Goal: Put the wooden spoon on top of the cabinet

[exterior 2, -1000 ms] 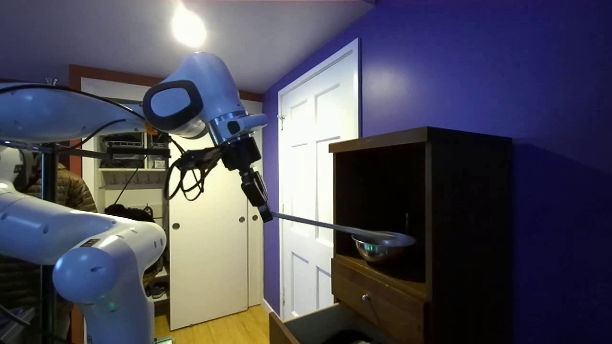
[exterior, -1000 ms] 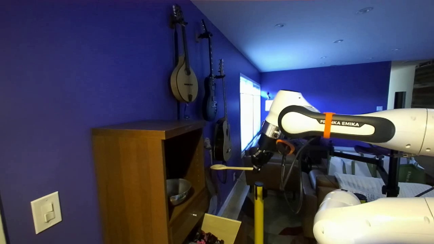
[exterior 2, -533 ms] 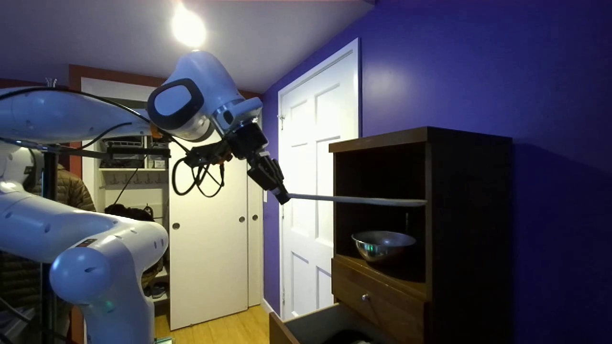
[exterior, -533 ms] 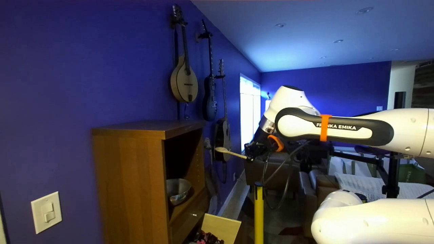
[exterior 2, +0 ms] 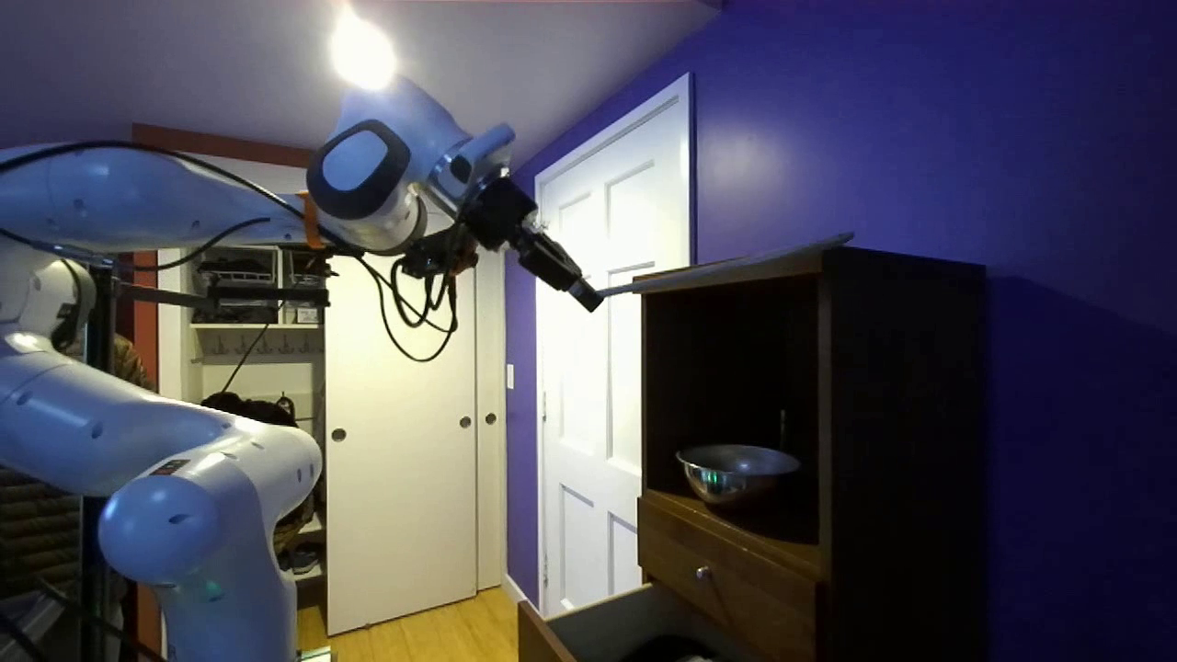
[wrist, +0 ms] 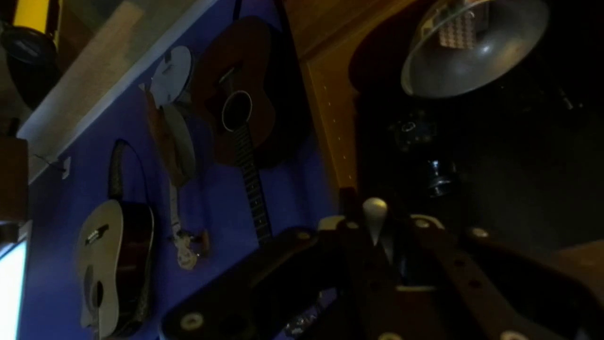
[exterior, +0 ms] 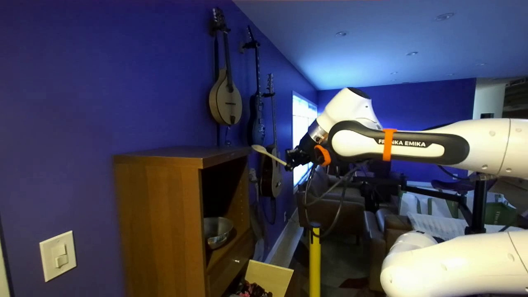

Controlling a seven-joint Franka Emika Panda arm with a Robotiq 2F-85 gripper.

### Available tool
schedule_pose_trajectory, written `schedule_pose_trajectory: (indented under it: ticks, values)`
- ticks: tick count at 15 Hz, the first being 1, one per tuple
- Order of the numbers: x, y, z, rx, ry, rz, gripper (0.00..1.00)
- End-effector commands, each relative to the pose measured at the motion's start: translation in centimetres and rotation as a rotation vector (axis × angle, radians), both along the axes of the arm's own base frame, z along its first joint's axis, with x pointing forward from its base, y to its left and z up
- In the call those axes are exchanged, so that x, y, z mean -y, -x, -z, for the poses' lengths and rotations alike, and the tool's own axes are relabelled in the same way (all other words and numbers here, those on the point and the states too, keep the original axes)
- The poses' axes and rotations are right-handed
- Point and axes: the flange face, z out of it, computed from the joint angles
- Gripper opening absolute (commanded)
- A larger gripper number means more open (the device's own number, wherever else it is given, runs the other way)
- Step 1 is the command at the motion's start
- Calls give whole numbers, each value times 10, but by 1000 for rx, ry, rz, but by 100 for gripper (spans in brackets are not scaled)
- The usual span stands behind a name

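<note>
The wooden spoon [exterior: 268,154] is pale tan and slants up from my gripper [exterior: 289,165], bowl [exterior: 258,148] end highest. My gripper, also in an exterior view [exterior 2: 591,297], is shut on the handle end. The brown cabinet [exterior: 161,222] stands against the purple wall. In an exterior view the spoon [exterior 2: 717,273] crosses the front edge of the cabinet [exterior 2: 906,432] top, its tip just above the top's corner. In an exterior view the bowl shows just beside the top's front corner. In the dark wrist view the spoon [wrist: 375,210] shows end-on between the fingers.
A metal bowl [exterior 2: 736,473] sits on the cabinet's open shelf. A drawer [exterior 2: 634,625] below is pulled out. Instruments, such as a mandolin-like one [exterior: 226,101], hang on the wall. A yellow post [exterior: 315,260] stands below the gripper. A white door [exterior 2: 611,349] is behind.
My gripper has risen and moved toward the cabinet with the spoon. The spoon has tilted bowl-end up, from shelf-bowl height to the level of the cabinet's top.
</note>
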Motion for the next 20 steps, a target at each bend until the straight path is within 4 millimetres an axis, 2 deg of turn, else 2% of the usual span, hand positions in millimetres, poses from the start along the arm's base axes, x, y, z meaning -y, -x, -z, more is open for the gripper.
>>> schedule_pose_trajectory:
  ticks: [1, 3, 4, 6, 8, 11, 12, 16, 19, 20]
  values:
    - [6, -8, -11, -1, 1, -10, 14]
    - [20, -27, -24, -22, 3, -11, 14]
    - [25, -35, -25, -33, 1, -9, 3]
    - [28, -44, -34, -12, 5, -29, 3]
    - [40, -47, -58, 44, 37, -45, 3]
    - [48, -55, -110, 142, 75, -96, 3]
    - [39, -60, -122, 138, 95, -159, 3]
    - [-27, -84, -151, 88, 189, -379, 3]
    - [-87, -107, -160, 31, 243, -521, 3]
    - [-100, -112, -159, 12, 261, -545, 3]
